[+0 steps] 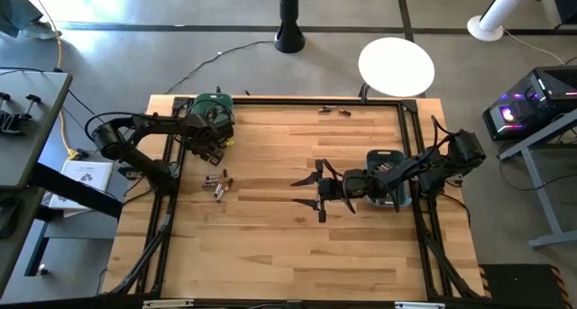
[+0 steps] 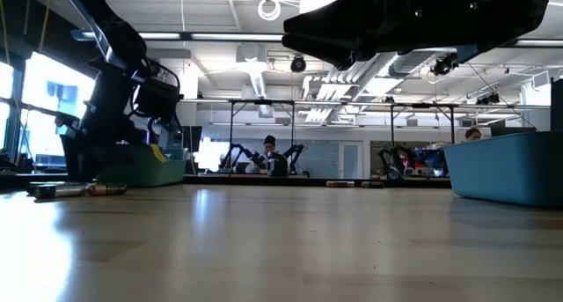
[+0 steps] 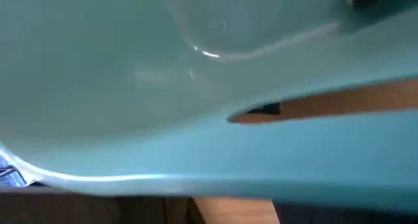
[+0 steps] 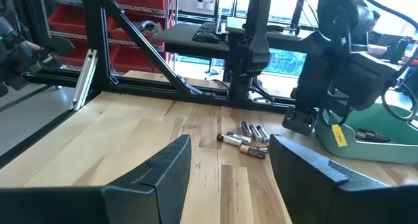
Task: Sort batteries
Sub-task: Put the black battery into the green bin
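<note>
Now your batteries [image 4: 247,140] lie clustered, copper-and-dark beside silvery, on the table [image 1: 297,246]; right gripper [image 1: 317,192] hovers spread wide; left gripper's [image 1: 209,140] jaws you cannot tell.

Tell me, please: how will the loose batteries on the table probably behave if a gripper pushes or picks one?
The batteries are small smooth cylinders lying flat on the wooden table, so a push likely rolls them. They look rigid, and metal casings may slip between fingers.
</note>
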Controlling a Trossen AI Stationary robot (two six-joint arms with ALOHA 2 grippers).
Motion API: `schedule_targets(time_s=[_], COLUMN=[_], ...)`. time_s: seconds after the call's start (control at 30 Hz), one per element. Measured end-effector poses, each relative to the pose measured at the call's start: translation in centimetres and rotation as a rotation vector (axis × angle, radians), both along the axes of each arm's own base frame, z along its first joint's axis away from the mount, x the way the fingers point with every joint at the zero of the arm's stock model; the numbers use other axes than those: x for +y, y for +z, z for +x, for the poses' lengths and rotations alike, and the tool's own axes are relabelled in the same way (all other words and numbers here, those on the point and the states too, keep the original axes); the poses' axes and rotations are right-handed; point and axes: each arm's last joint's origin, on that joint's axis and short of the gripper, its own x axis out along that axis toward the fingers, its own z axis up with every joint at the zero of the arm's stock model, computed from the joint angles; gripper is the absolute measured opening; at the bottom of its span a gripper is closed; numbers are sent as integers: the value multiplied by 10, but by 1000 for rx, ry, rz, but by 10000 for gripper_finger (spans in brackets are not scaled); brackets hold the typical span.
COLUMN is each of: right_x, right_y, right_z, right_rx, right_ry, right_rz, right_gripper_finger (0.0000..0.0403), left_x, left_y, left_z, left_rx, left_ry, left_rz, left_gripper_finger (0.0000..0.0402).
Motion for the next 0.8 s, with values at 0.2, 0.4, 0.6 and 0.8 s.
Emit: schedule_targets(time_s=[0.2, 0.4, 0.6, 0.8], right_x=[0, 0, 0, 0], right_y=[0, -1, -1, -1], right_z=[0, 0, 0, 0], right_rx=[2, 6, 6, 6], right_ry=[0, 0, 0, 0], right_rz=[0, -1, -1, -1], right_gripper_finger=[201, 201, 201, 201], left_x=[9, 12, 6, 4], left_y=[2, 3, 12, 24], left_z=[-5, -8, -8, -4], left_rx=[-2, 2, -31, -108], left_ry=[32, 48, 55, 54], left_rz=[-7, -1, 27, 104], left_gripper_finger=[209, 234, 235, 235])
